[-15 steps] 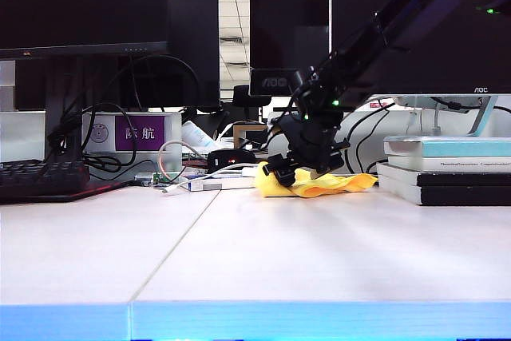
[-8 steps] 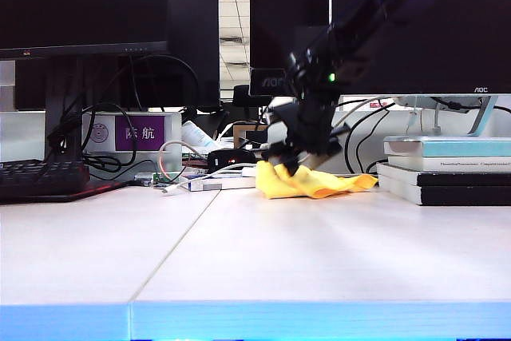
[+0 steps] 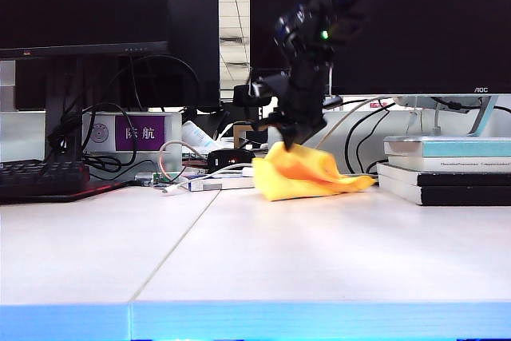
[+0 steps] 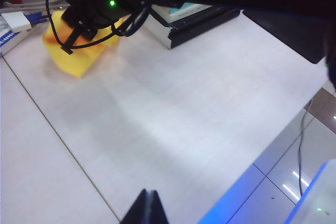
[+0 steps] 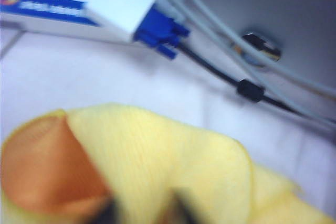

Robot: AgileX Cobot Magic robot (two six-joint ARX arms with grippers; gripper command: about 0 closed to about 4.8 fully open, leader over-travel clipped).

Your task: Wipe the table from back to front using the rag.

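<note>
the right gripper (image 3: 289, 143) is pinched on the yellow rag (image 3: 307, 174), pulling one corner up at the back of the table (image 3: 263, 253), beside some books (image 3: 447, 169). only a dark tip of the left gripper (image 4: 146, 211) shows, and it is shut.

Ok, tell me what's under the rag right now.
The rag, pinched at its peak by the right gripper, still rests on the table. Whatever lies beneath its folds is covered.

"AOC" on rear monitor (image 3: 275, 83) & right monitor (image 3: 481, 89); purple sign (image 3: 140, 132) "际航".
</note>
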